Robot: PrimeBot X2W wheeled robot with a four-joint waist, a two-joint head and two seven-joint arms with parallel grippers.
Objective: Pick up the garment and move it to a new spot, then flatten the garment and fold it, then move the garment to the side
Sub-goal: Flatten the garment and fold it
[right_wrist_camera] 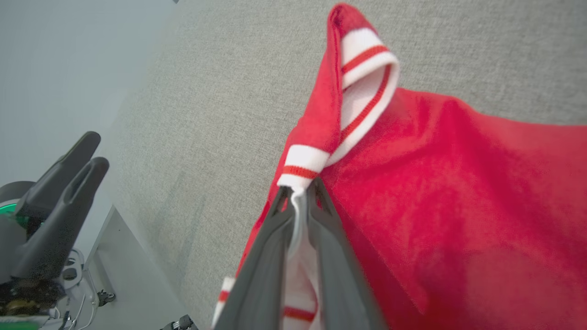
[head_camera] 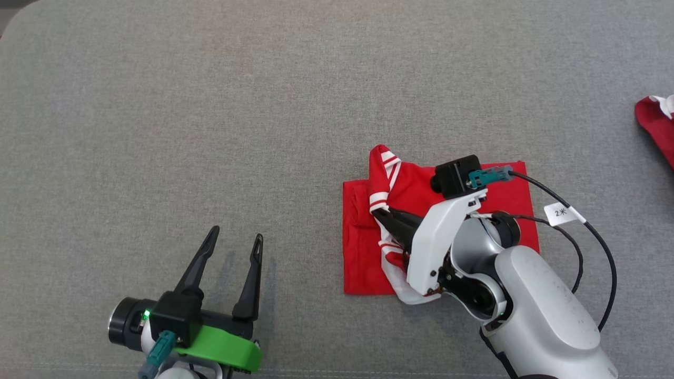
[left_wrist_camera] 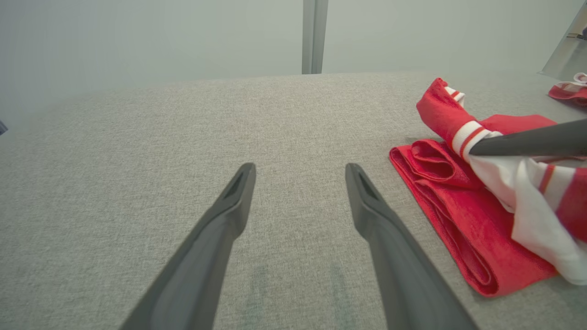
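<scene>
Nearby, another red cloth (head_camera: 655, 123), right gripper (head_camera: 380, 212) clamping garment (head_camera: 363, 252), left gripper (head_camera: 236, 233) spread, empty.

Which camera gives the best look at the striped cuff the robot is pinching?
The right wrist view: close up, the right gripper is shut on the striped cuff. The head view shows the cuff small, from above; the left wrist view shows it side-on near the picture's edge.
</scene>
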